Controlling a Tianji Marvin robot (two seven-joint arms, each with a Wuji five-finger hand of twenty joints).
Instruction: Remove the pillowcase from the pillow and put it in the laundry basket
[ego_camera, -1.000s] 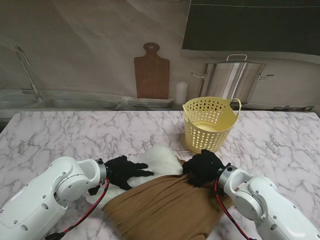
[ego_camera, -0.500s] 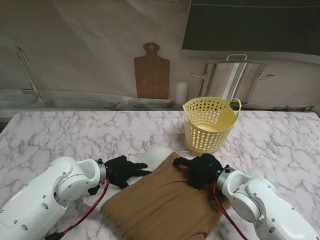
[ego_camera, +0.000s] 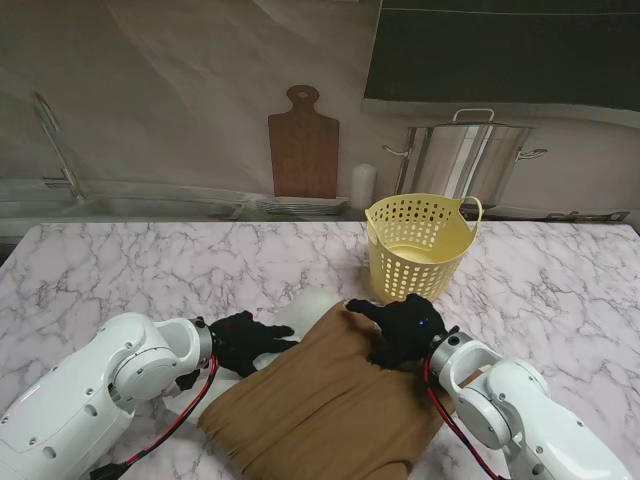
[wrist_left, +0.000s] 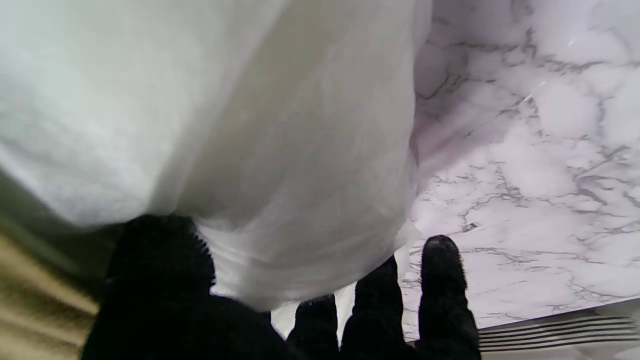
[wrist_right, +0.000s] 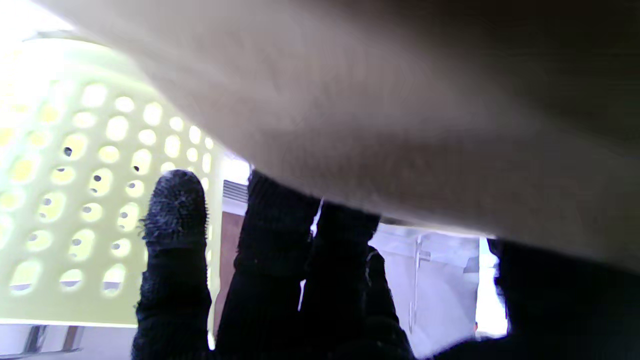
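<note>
Stand view: the brown pillowcase (ego_camera: 330, 400) lies on the marble table (ego_camera: 120, 265) near me, covering most of the white pillow (ego_camera: 305, 305), whose far end shows bare. My right hand (ego_camera: 400, 328) rests on the pillowcase's far edge, fingers curled into the cloth and gripping it. My left hand (ego_camera: 243, 342) presses on the pillow's left side, fingers spread and touching it; whether it grips the pillow I cannot tell. The yellow basket (ego_camera: 418, 248) stands upright just beyond my right hand, apart from the cloth. Left wrist view: pillow fabric bulges over my fingers (wrist_left: 440, 280). Right wrist view: pillowcase cloth drapes across my fingers (wrist_right: 175, 215), the basket wall close behind.
</note>
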